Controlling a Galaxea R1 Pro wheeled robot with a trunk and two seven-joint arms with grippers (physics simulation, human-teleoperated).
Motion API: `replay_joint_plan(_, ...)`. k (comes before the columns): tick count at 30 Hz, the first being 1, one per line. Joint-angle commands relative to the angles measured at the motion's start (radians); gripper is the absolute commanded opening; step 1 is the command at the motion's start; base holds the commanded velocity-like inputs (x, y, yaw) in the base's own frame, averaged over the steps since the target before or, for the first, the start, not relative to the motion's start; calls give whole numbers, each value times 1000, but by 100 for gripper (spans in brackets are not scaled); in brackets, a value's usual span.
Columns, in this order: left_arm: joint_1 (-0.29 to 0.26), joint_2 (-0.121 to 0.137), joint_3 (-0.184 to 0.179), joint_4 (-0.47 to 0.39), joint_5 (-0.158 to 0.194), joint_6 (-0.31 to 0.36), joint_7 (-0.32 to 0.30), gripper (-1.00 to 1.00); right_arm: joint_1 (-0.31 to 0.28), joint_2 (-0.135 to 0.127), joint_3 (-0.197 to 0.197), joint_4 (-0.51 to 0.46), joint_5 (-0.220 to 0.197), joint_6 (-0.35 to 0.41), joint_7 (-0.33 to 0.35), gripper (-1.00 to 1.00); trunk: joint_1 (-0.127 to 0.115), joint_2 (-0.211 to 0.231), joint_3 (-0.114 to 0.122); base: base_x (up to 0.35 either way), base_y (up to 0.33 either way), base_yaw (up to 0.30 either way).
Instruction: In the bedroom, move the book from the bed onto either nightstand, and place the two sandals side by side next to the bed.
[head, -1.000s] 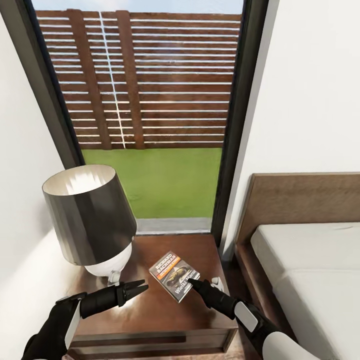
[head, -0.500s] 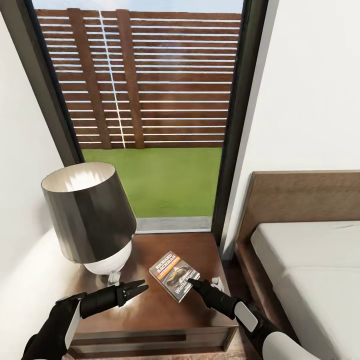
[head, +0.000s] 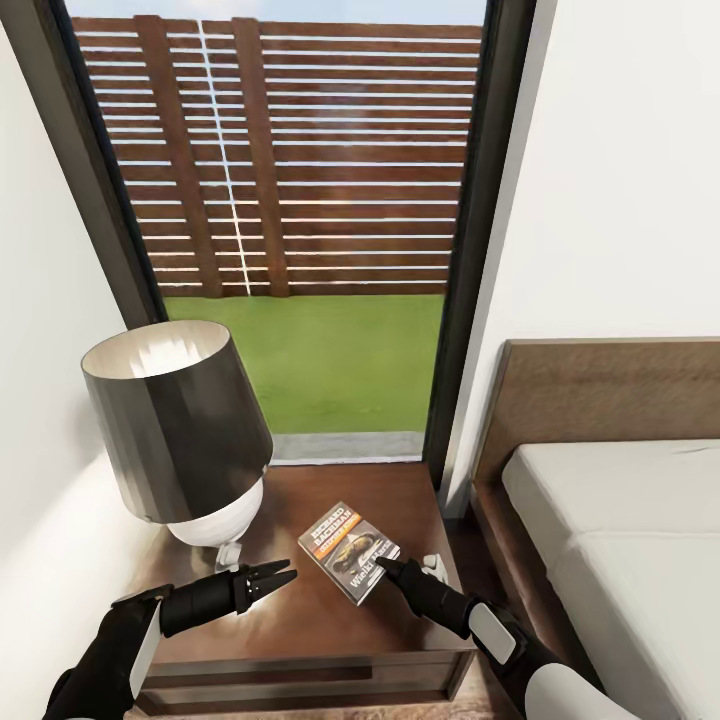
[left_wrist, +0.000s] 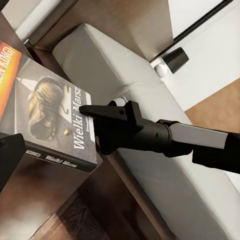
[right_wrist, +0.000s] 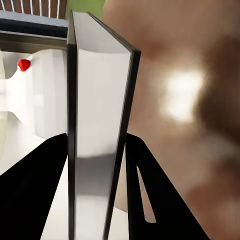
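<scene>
The book (head: 348, 550) lies flat over the right half of the dark wooden nightstand (head: 300, 625), cover up. My right gripper (head: 385, 567) is shut on the book's near right corner. The right wrist view shows the book's edge (right_wrist: 95, 135) clamped between the two black fingers. In the left wrist view the book (left_wrist: 45, 115) sits with the right gripper (left_wrist: 87, 111) on its corner. My left gripper (head: 280, 576) hovers open over the nightstand's left half, a short way from the book. The bed (head: 630, 540) stands to the right. The sandals are out of view.
A table lamp (head: 180, 440) with a dark shade and white base takes up the nightstand's back left. Behind it is a tall dark-framed window (head: 300, 200) with lawn and slatted fence. White walls close both sides. Only a narrow floor gap separates nightstand and bed frame (head: 490, 520).
The room has slid up a little, so the camera moved. Both arms and the book hold the same places in the picture.
</scene>
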Motion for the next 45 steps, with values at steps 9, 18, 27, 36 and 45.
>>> replay_joint_plan(9,-1,0,1,0,-2,11,-4,100,0,-1,4,0,-11,7,-1,-100,23,-42,-20,0,0,0)
replay_joint_plan(18,-1,0,1,0,-2,11,-3,100,0,0,4,0,-11,7,-1,-100,38,-70,-32,0,0,0)
replay_joint_plan(27,-1,0,1,0,-2,11,-3,100,0,-1,4,0,-11,7,-1,-100,46,-84,-38,0,0,0)
replay_joint_plan(36,-1,0,1,0,-2,11,-3,100,0,-1,4,0,-11,7,-1,-100,46,-84,-38,0,0,0)
replay_joint_plan(45,-1,0,1,0,-1,11,-3,100,0,-1,4,0,-11,7,-1,-100,57,-105,-48,0,0,0)
